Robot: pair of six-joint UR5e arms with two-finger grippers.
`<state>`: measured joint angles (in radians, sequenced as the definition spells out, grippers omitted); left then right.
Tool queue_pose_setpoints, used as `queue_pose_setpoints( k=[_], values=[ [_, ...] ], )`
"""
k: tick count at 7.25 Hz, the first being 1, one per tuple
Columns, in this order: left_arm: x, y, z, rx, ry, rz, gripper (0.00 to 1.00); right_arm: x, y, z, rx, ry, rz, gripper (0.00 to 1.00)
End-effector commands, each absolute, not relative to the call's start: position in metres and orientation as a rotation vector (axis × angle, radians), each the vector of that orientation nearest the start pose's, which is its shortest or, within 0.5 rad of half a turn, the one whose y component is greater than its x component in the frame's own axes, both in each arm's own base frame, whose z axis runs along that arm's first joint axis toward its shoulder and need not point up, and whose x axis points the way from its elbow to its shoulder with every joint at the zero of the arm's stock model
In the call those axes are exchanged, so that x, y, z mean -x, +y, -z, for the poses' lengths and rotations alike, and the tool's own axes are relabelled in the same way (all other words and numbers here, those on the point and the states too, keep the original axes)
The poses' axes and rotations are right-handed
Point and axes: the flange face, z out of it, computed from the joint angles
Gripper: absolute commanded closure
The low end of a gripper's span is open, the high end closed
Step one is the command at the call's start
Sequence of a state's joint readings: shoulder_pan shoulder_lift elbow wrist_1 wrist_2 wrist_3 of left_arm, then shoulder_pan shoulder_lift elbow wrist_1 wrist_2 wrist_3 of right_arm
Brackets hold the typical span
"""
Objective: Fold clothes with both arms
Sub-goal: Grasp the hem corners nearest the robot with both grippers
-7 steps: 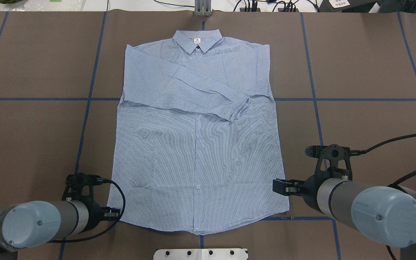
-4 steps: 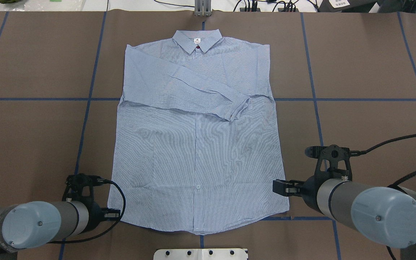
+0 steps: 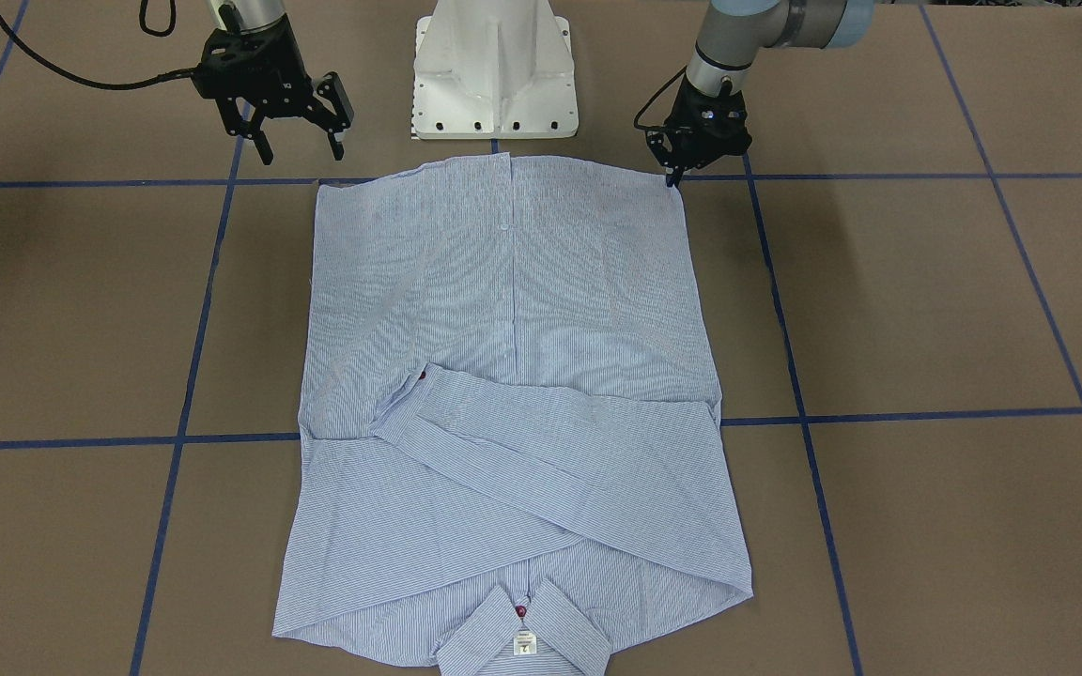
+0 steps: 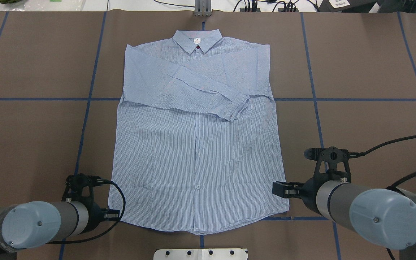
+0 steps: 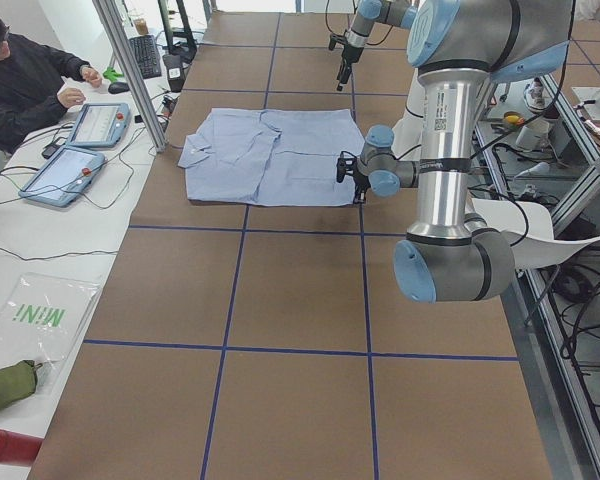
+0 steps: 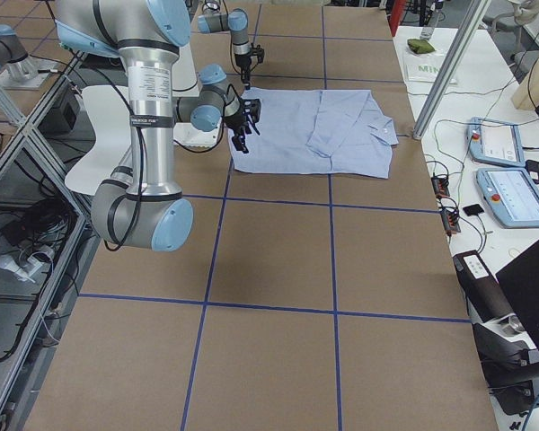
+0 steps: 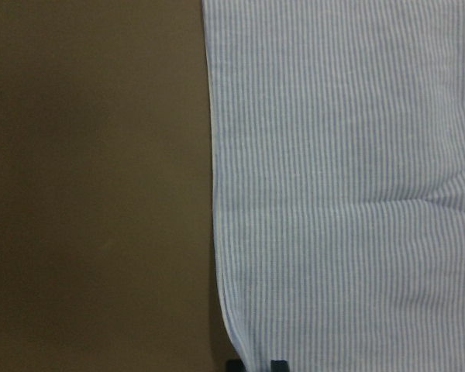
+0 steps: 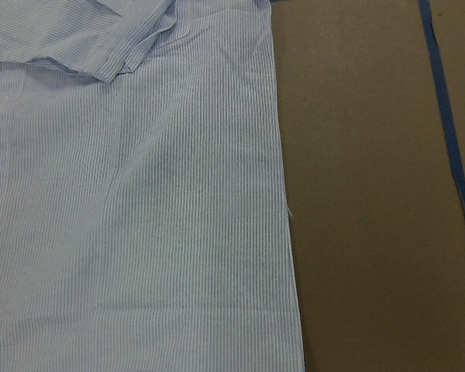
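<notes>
The light blue striped shirt (image 4: 197,144) lies flat on the brown table, collar (image 4: 198,40) at the far end and sleeves folded across the chest. It also shows in the front view (image 3: 513,310). My left gripper (image 4: 113,215) is low at the near left hem corner (image 3: 671,178). In the left wrist view its fingertips (image 7: 277,364) stand close together on the shirt's edge (image 7: 349,194). My right gripper (image 3: 301,150) is open and empty, just outside the near right hem corner (image 4: 278,189). The right wrist view shows only shirt (image 8: 139,217) and table.
The white pedestal base (image 3: 496,70) stands just behind the hem. Blue tape lines (image 4: 89,99) cross the brown table cover. A metal post (image 4: 202,7) stands at the far edge. An operator (image 5: 30,80) and tablets (image 6: 508,171) are beyond the far side.
My right arm has shifted slightly toward the near edge. The left arm and the shirt have not visibly moved.
</notes>
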<state>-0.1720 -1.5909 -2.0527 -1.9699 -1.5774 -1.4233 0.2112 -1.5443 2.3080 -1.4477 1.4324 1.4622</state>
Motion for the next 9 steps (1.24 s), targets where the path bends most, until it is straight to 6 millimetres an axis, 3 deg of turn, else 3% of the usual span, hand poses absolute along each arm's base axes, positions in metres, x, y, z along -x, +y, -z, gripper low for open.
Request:
queue_pose_setpoints(
  k=[1,3,4,5,6,9],
  values=[
    [-0.462,-0.216,-0.382,-0.138,0.891,0.022,1.00,0.403,-0.232,-0.314,-0.279,-0.822,-0.151,0.00],
    [-0.463,-0.215,-0.378,-0.139,0.900,0.020,1.00,0.422,-0.223,-0.333,-0.313,-0.778,-0.169,0.02],
    [-0.462,-0.215,-0.376,-0.140,0.905,0.020,1.00,0.431,-0.209,-0.335,-0.327,-0.783,-0.212,0.13],
    [-0.462,-0.215,-0.375,-0.139,0.907,0.019,1.00,0.440,-0.193,-0.339,-0.363,-0.775,-0.208,0.34],
    [-0.462,-0.215,-0.373,-0.139,0.910,0.019,1.00,0.451,-0.189,-0.352,-0.374,-0.749,-0.213,0.48],
    [-0.457,-0.213,-0.361,-0.135,0.937,0.015,1.00,0.462,-0.179,-0.359,-0.381,-0.749,-0.260,0.53]
  ],
)
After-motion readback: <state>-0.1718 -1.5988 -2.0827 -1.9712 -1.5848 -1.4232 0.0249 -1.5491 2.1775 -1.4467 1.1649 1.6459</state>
